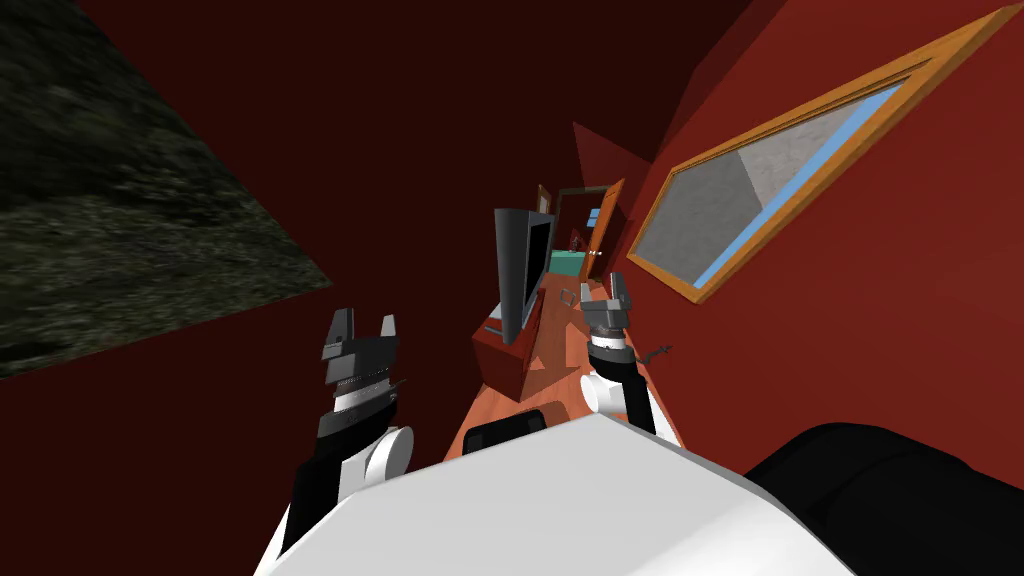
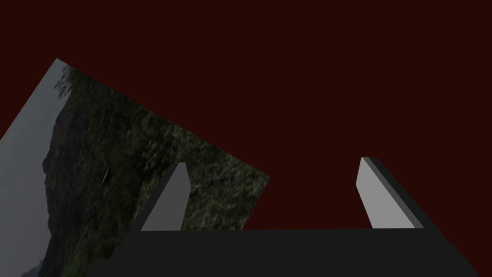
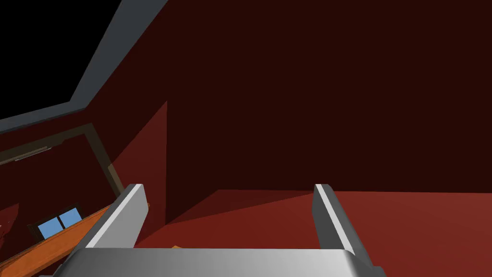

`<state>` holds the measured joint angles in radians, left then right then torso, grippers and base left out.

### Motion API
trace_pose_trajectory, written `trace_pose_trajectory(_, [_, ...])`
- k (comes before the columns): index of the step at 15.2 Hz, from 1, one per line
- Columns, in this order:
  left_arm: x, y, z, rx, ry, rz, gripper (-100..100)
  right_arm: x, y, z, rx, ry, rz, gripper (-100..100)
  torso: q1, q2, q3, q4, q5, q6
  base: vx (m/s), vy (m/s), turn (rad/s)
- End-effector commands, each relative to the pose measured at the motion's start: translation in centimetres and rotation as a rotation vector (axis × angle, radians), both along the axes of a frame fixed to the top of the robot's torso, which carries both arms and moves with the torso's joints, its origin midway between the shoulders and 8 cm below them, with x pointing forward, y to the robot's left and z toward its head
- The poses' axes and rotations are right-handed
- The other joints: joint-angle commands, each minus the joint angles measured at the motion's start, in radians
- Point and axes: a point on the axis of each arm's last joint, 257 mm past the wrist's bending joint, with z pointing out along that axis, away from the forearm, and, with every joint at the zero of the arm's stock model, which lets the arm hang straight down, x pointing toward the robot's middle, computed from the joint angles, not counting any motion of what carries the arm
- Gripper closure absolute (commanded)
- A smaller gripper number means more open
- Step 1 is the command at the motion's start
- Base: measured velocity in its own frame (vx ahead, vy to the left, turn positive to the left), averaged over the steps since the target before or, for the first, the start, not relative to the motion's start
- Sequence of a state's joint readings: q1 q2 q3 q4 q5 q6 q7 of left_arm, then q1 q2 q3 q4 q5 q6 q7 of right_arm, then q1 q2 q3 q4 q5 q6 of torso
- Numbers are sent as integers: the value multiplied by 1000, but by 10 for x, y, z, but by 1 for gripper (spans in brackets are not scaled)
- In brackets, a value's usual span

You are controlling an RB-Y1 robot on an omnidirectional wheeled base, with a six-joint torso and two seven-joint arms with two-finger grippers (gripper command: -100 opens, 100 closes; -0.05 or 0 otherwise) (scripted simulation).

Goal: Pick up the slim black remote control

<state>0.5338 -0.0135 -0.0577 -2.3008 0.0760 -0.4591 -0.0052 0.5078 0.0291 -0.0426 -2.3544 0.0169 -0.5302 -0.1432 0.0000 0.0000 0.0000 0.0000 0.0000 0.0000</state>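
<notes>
Left hand [image 1: 364, 320] and right hand [image 1: 603, 290], jaws of both spread apart, either side of a dark television [image 1: 525, 265]

Dim scene: deep-red walls [image 1: 420, 120] nearly black in shade, brightest beside the window [image 1: 760, 190]; wide-lens splay tilts every edge.

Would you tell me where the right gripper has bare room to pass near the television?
The orange wood strip between the red stand under the television and the red window wall looks bare beside the open right gripper. Farther along, a small grey object lies on it, and it narrows toward the door.
</notes>
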Motion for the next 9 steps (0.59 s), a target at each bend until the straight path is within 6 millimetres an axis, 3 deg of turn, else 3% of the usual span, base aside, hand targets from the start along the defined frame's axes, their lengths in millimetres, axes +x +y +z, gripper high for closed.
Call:
trace_pose_trajectory(1, [5, -2, -4, 35, 23, -13, -100, 0, 0, 0, 0, 0, 0, 0, 0, 0, 0, 0, 0, 0, -8, -6, -69])
trace_pose_trajectory(9, [35, 12, -27, 159, 160, -7, -100, 0, 0, 0, 0, 0, 0, 0, -1, 3, 1, 1, 0, 0, -31, -17, -179])
